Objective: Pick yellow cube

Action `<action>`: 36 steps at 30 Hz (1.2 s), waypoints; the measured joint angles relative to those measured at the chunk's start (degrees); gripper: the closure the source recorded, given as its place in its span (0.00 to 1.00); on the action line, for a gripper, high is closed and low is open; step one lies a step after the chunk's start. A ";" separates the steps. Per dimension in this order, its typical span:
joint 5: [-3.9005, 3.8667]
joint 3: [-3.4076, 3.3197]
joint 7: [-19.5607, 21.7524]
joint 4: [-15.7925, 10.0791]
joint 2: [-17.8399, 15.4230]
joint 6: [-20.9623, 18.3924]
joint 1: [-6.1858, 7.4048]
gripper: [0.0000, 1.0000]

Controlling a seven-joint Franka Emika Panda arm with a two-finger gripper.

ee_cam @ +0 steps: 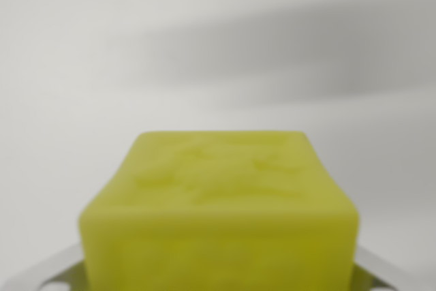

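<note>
Where yellow cube (218, 209) looms, pale blurred surface (102, 46) behind.

cube (221, 216) low centre, between jaws, surface (218, 46) behind

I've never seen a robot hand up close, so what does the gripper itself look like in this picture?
Very little of it shows. Only two pale, silvery grey metallic pieces of the gripper peek out at the bottom corners, behind the blurred yellow cube. No cables or markings are visible, and its overall shape is hidden.
</note>
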 joint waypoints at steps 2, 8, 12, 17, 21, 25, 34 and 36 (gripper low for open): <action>-0.03 0.00 0.02 0.11 -0.35 -0.45 0.00 1.00; -0.12 0.00 0.08 0.47 -1.35 -1.82 -0.01 1.00; -0.17 0.00 0.12 0.73 -2.01 -2.73 -0.01 1.00; -0.23 0.00 0.17 1.09 -2.79 -3.88 -0.01 1.00; -0.28 0.00 0.20 1.40 -3.42 -4.81 -0.01 1.00; -0.32 0.00 0.23 1.74 -4.01 -5.74 -0.02 1.00; -0.41 0.00 0.30 2.54 -5.29 -7.83 -0.02 1.00; -0.43 0.00 0.31 2.74 -5.57 -8.30 -0.02 1.00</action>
